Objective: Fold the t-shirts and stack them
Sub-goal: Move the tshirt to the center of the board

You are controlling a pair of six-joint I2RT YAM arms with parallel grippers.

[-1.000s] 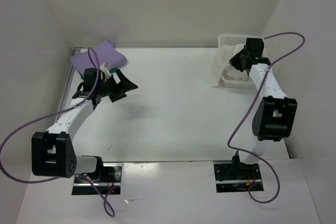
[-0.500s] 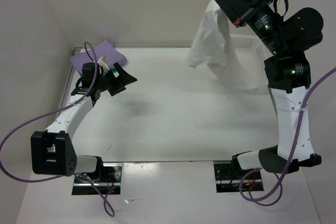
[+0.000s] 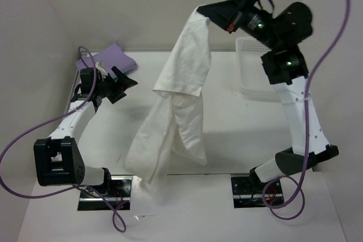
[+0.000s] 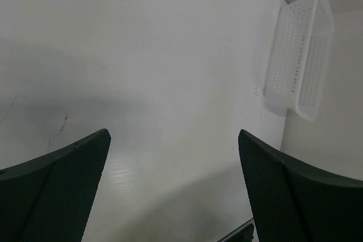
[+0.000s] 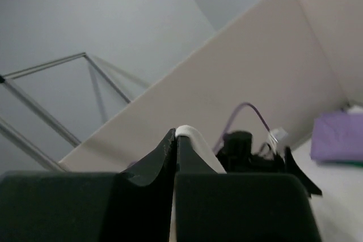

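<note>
The cream-white t-shirt (image 3: 178,111) hangs full length from my right gripper (image 3: 209,15), which is raised high above the back of the table and shut on the shirt's top edge. In the right wrist view a white fold of cloth (image 5: 195,140) sticks out between the closed jaws of that gripper (image 5: 176,138). The shirt's lower end trails toward the front edge, near the left arm's base. The lavender-purple t-shirt (image 3: 110,58) lies folded at the back left corner and appears again as a lavender-purple t-shirt (image 5: 340,137) in the right wrist view. My left gripper (image 3: 122,82) hovers just in front of it, open and empty, its fingers (image 4: 298,196) spread wide over bare table.
The white perforated basket (image 3: 249,69) stands at the back right, and the same basket (image 4: 300,55) shows in the left wrist view. White walls close in the table (image 3: 238,134) on the left, back and right. Purple cables loop off both arms.
My right arm has lifted the cream-white shirt out of the basket and swung it up and left, so it now hangs unrolled over the table's middle. The left gripper drew back slightly leftward.
</note>
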